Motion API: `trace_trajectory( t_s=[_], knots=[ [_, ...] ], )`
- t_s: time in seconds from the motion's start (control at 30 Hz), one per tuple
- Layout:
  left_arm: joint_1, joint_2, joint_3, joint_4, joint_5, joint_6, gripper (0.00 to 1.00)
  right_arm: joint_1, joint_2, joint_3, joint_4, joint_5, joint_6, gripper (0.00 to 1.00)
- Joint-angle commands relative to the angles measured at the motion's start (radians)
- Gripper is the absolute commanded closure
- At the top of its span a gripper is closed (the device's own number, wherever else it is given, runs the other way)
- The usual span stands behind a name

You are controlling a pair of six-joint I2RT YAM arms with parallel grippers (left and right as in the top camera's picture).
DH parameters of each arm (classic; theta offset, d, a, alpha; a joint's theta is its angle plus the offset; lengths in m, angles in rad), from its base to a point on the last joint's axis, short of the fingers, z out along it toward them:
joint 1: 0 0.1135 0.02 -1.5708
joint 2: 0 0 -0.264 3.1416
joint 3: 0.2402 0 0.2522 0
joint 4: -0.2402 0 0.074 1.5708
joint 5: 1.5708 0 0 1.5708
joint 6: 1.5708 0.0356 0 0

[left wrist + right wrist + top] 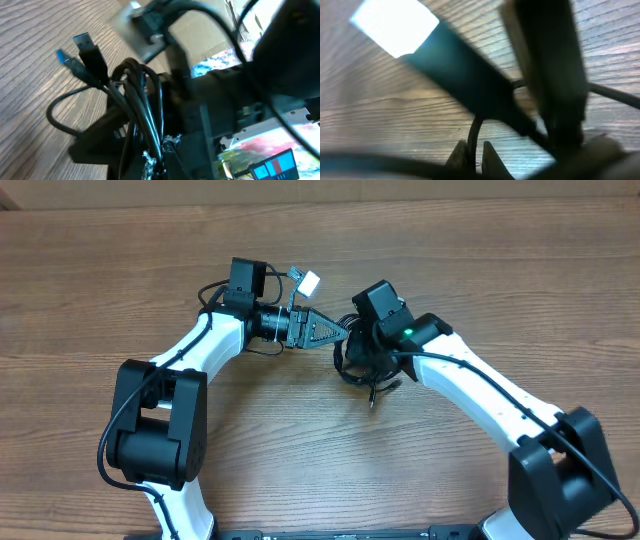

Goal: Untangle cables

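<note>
The cables are a knot of thin black cords in the middle of the table, between both grippers. My left gripper reaches in from the left. In the left wrist view it is shut on several black strands of the cables, and two USB plugs stick up at the left. My right gripper points down into the knot from the right. In the right wrist view its fingertips are closed on one thin strand of the cables.
A small white tag sticks up at my left wrist. A plug tip shows as a bright blurred patch in the right wrist view. The two grippers are very close together.
</note>
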Motion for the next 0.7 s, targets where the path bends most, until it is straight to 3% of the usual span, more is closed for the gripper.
trace_trajectory(
  t_s=[0.0, 0.13, 0.2, 0.33, 0.43, 0.6, 0.67],
  knots=[
    [-0.006, 0.01, 0.002, 0.004, 0.076, 0.026, 0.96, -0.004, 0.006, 0.014, 0.008, 0.035, -0.005, 0.91],
    [-0.006, 0.01, 0.002, 0.003, 0.042, 0.026, 0.96, -0.01, -0.038, 0.036, 0.005, -0.105, -0.126, 0.85],
    [-0.006, 0.01, 0.002, 0.003, 0.028, 0.026, 0.96, -0.011, -0.075, 0.053, -0.013, -0.143, -0.171, 0.78],
    [-0.006, 0.01, 0.002, 0.003, 0.029, 0.026, 0.96, -0.011, -0.159, 0.074, -0.103, -0.142, -0.218, 0.44],
    [-0.006, 0.01, 0.002, 0.003, 0.028, 0.026, 0.96, -0.013, -0.196, 0.074, -0.169, -0.142, -0.218, 0.37],
    [-0.006, 0.01, 0.002, 0.003, 0.016, 0.011, 0.96, -0.013, -0.207, 0.071, -0.296, -0.142, -0.227, 0.35],
    [-0.006, 0.01, 0.002, 0.003, -0.067, -0.089, 0.96, -0.013, -0.205, 0.058, -0.356, -0.142, -0.272, 0.35]
  ],
)
